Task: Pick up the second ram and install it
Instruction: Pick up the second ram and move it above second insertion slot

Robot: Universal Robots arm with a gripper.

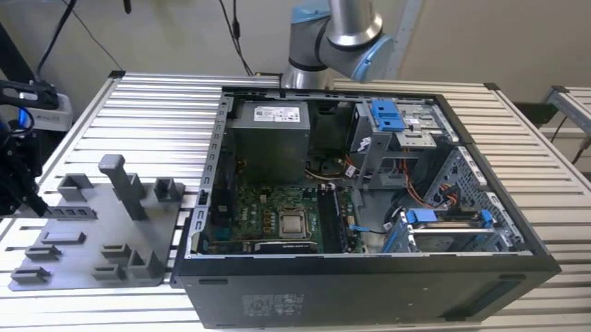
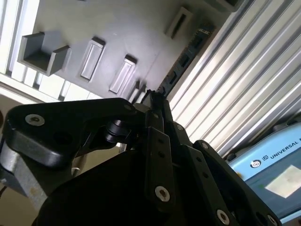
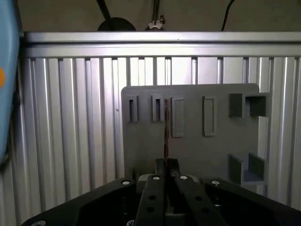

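**Gripping the second ram over the tray**

Clamped, with fingers point(image 3: 160, 165) together on the second ram point(image 3: 166, 129), held edge-on in the first wrist view. Poised over the grey holder tray point(image 3: 216, 141) on the ribbed tabletop point(image 3: 70, 132), beside its narrow slots point(image 3: 178, 117). At the exterior view's left, well apart from the open computer case point(image 1: 369, 294). Unclear whether lifted free of the slot.

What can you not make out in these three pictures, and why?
The second ram: edge-on in the first wrist view, faces hidden.
The holder tray: near part behind the gripper, first wrist view.
The computer case: its memory slots too small, exterior view.
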